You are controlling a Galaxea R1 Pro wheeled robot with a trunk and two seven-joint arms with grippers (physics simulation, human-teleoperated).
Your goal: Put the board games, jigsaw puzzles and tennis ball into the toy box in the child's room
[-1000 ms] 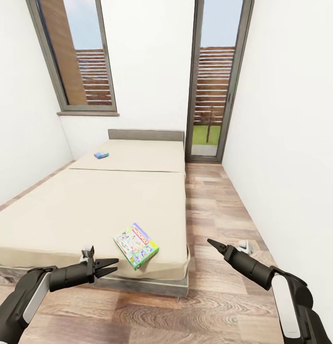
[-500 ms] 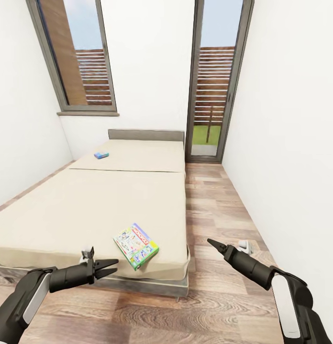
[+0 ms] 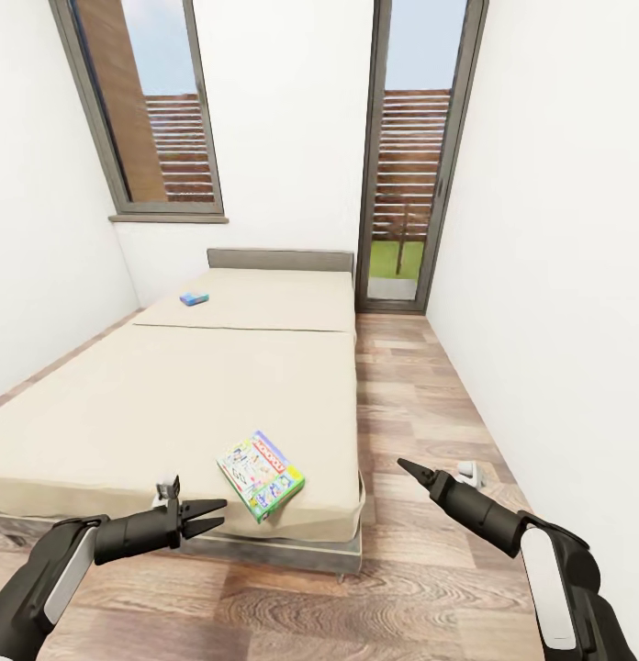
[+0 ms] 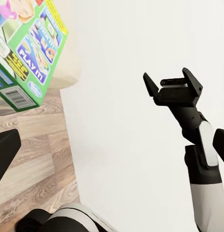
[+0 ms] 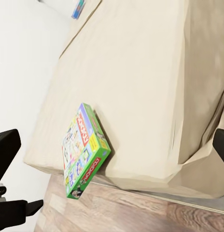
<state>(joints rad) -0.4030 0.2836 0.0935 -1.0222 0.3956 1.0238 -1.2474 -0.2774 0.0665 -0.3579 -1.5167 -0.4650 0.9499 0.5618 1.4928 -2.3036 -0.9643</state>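
green board game point(image 3: 261, 474) near bed point(image 3: 173, 404) corner; left end effector point(image 3: 209, 514) wide, right end effector point(image 3: 404, 467) unclear.

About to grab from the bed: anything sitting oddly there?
The green board game box lies skewed at the beige bed's near corner, close to the edge. The small blue box lies flat far up the mattress.

The green board game box point(image 4: 26, 48) reads "PLAY".
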